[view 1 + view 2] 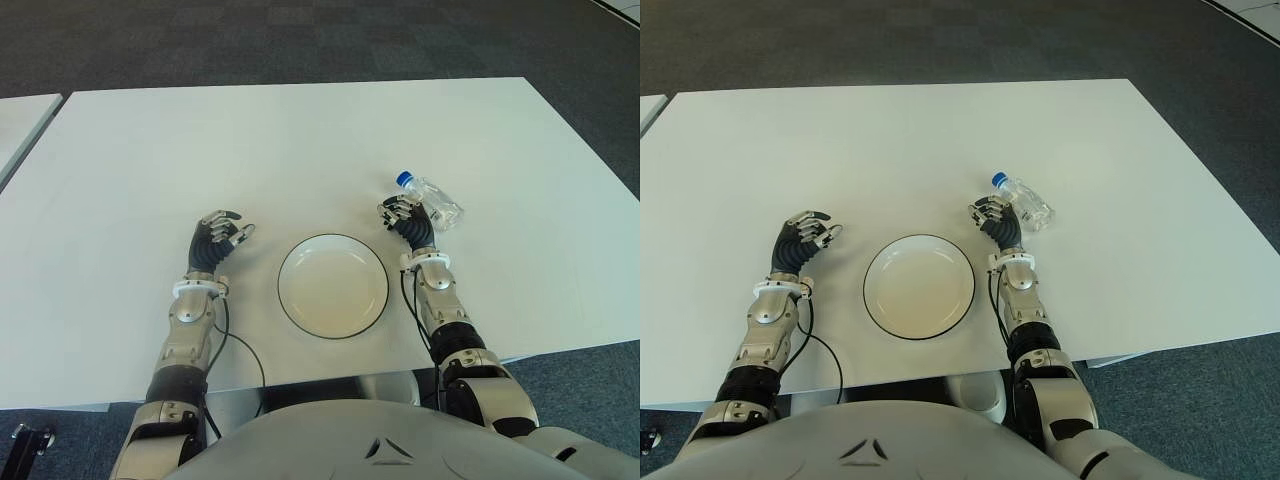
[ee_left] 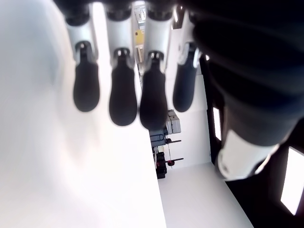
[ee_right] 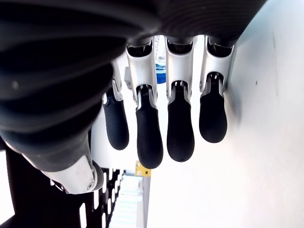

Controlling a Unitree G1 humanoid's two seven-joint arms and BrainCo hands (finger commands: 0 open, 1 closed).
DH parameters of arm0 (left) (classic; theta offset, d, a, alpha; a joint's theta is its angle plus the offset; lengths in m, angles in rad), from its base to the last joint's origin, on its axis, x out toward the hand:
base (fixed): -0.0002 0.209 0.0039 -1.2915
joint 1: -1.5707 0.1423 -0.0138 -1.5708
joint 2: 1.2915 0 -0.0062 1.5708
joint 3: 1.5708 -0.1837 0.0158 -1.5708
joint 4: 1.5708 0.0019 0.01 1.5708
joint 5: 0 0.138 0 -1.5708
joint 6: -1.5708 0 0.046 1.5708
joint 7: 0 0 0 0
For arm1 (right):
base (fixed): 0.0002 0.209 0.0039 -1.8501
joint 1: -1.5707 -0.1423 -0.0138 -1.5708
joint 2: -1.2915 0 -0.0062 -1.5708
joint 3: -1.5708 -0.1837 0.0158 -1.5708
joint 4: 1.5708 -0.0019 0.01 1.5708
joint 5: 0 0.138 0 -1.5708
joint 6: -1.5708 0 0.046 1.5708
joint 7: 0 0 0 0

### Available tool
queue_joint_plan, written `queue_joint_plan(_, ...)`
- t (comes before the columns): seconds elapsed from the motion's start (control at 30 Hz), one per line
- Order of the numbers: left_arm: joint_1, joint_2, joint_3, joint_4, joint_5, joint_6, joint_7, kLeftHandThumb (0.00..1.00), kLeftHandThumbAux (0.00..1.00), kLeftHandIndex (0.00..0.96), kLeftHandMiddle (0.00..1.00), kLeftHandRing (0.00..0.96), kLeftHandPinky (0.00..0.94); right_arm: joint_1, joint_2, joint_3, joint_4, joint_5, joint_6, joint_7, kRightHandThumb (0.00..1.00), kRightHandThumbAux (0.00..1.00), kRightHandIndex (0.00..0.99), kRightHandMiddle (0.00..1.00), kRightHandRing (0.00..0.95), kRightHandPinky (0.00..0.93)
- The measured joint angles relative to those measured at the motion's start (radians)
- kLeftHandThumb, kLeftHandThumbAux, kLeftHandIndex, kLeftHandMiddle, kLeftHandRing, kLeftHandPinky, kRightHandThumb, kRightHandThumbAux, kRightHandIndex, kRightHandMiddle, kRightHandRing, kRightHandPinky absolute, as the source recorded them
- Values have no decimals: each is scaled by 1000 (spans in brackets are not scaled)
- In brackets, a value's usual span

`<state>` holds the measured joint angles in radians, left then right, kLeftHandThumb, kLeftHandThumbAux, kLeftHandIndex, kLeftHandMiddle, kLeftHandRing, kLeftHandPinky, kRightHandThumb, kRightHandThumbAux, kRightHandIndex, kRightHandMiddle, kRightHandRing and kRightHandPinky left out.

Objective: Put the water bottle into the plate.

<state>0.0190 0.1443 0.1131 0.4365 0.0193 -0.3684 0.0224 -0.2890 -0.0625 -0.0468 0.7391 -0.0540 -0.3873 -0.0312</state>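
Right of the plate [image 1: 333,286], the right hand [image 1: 402,216] hangs loose-fingered beside the lying bottle [image 1: 430,199]; the left hand [image 1: 218,236], left of it, holds nothing.

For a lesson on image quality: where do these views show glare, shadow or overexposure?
Left wrist view: table blown out white behind dark fingertips. Right wrist view: fingertips silhouetted against a bright background. Eye views: even light, soft shadow beside the plate, highlights on the clear water bottle.
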Motion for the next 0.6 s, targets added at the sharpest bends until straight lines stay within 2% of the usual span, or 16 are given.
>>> queue_joint_plan(0.23,0,1,-3,0,3,-3,0,705,718,435,682,682,666,4,-4,15,-3,-37,-4,-33,709,728,433,613,627,607)
queue_joint_plan(0.47,0,1,-3,0,2,-3,0,704,718,435,679,680,658,21,-12,70,-66,-172,-13,-169,709,727,433,637,654,640)
queue_joint_plan(0.6,0,0,-4,0,1,-3,0,704,718,435,674,672,653,21,-25,108,-79,-262,-43,-258,709,727,433,657,667,650)
